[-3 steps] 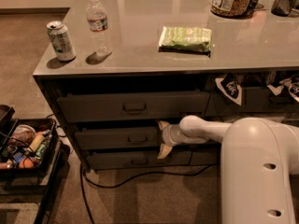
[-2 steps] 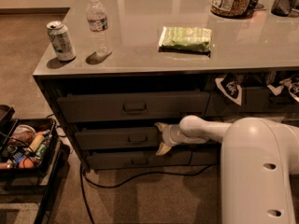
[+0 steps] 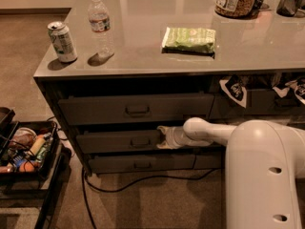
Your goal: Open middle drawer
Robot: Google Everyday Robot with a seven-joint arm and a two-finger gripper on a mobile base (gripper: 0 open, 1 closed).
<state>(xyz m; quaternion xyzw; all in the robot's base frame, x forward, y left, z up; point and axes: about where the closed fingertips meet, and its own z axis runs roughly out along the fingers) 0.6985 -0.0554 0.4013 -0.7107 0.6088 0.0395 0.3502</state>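
Observation:
The middle drawer (image 3: 107, 142) is the dark-grey low front with a small bar handle (image 3: 140, 141), second of three stacked under the counter. Its front stands slightly out from the cabinet, with a dark gap above it. My gripper (image 3: 161, 137) reaches in from the right on a white arm (image 3: 209, 131), level with this drawer front. Its fingers are spread one above the other, partly open and empty, just right of the handle and short of it. The right end of the drawer front is hidden behind the gripper.
The top drawer (image 3: 136, 109) and the bottom drawer (image 3: 140, 164) flank the middle one. A can (image 3: 62, 42), a water bottle (image 3: 101, 25) and a green packet (image 3: 189, 39) stand on the counter. A black cart of clutter (image 3: 24, 151) stands at left, and a cable (image 3: 143, 179) lies on the floor.
My gripper has hardly moved, but its fingers are closing. The drawers have not visibly moved.

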